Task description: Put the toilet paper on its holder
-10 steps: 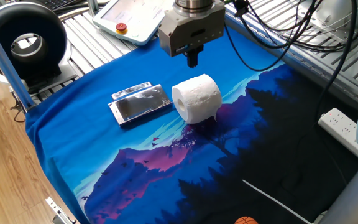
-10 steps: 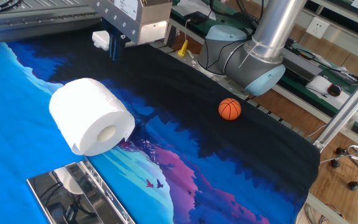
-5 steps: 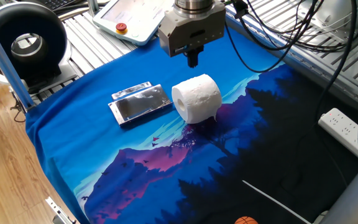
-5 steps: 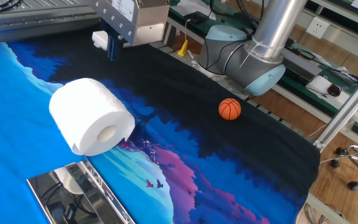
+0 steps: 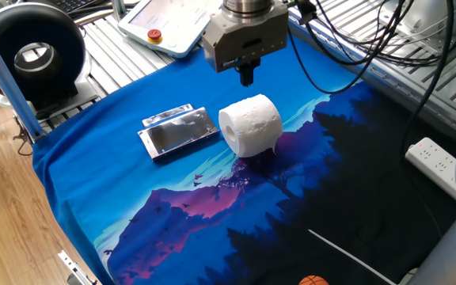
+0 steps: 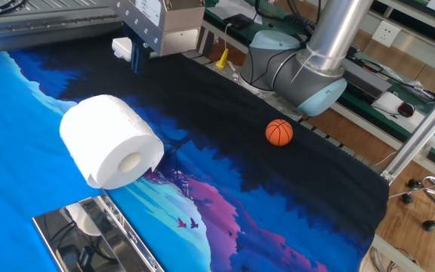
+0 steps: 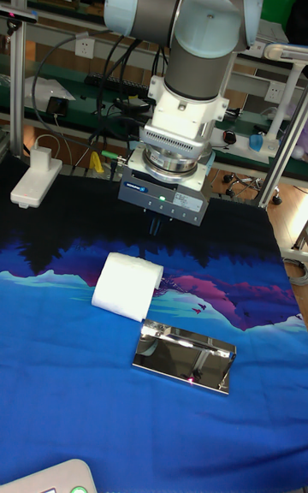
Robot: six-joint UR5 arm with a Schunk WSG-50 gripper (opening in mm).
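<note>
Nothing has moved since the earlier frames: the tool (image 5: 246, 77) hangs in the same spot above the counter (image 5: 85, 198), over the toilet paper (image 5: 250, 125), holding nothing. Its fingers look pressed together into one dark tip, so it reads as closed.

The toilet paper lies on its side on the blue cloth, just beside the holder (image 5: 178, 131) but apart from it. The step in hand appears to be the approach, with the grasp not yet begun. The next move likely calls for spreading the fingers, descending over the soft roll, then carrying it to the holder.

From the other fixed view, the roll's hollow core (image 6: 130, 162) faces the camera and an orange ball (image 6: 279, 132) sits well apart. The tall fixed view shows the holder's whole mirror face (image 7: 185, 357).
</note>
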